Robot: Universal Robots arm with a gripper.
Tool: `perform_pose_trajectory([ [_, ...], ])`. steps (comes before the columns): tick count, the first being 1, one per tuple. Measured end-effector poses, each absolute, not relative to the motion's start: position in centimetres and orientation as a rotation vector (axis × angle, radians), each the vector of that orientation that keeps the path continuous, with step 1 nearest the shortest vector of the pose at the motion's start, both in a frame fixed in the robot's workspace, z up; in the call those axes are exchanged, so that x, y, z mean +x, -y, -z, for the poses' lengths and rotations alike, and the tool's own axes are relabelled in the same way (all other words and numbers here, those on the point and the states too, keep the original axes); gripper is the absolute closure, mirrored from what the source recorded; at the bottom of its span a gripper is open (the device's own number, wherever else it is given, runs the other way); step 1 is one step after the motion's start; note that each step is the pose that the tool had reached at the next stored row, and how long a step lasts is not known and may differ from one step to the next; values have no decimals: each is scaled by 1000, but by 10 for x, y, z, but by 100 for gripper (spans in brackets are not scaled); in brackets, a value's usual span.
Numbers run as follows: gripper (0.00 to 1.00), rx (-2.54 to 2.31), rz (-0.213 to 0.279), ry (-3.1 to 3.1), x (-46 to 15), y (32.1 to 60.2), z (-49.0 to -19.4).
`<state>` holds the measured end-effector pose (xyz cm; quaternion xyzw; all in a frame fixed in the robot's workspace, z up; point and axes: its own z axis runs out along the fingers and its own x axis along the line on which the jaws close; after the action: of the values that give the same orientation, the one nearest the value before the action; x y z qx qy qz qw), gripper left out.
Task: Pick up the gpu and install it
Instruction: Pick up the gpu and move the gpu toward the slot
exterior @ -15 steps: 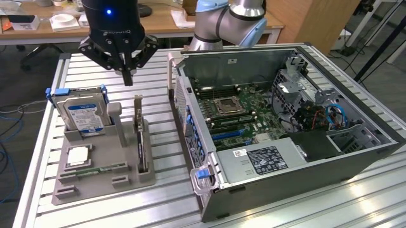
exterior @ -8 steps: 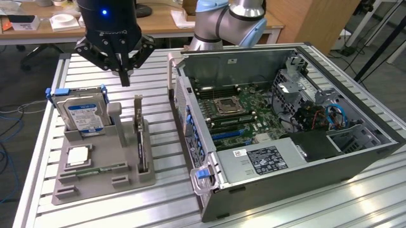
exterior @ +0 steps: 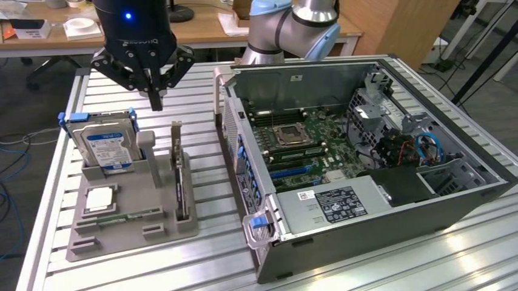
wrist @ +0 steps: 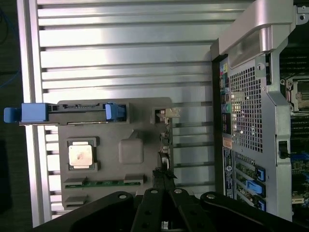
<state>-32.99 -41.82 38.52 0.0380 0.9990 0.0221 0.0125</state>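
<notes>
The gpu (exterior: 179, 176) stands on its long edge in a slot of the grey holder (exterior: 121, 239), a thin dark card with a metal bracket at its far end. From the wrist it appears edge-on, gpu (wrist: 165, 145), on the grey holder (wrist: 145, 116). My gripper (exterior: 156, 100) hangs above the holder's far end, a little to the exterior view's left of the card, well clear of it. Its black fingers are pressed together with nothing between them. In the wrist view the gripper (wrist: 163, 176) has its tips over the card's near end.
A blue-labelled hard drive (exterior: 105, 145) stands upright in the holder beside the card, with a CPU (exterior: 99, 198) and a RAM stick (exterior: 121, 216) lying flat in front. The open computer case (exterior: 453, 182) with its motherboard (exterior: 299, 142) sits at the exterior view's right on the slatted aluminium table (exterior: 210, 260).
</notes>
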Motion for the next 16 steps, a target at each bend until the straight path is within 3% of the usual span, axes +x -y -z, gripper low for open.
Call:
perform_pose_trajectory([
  [16,89,118,-69,-3114,-330,418,-380],
])
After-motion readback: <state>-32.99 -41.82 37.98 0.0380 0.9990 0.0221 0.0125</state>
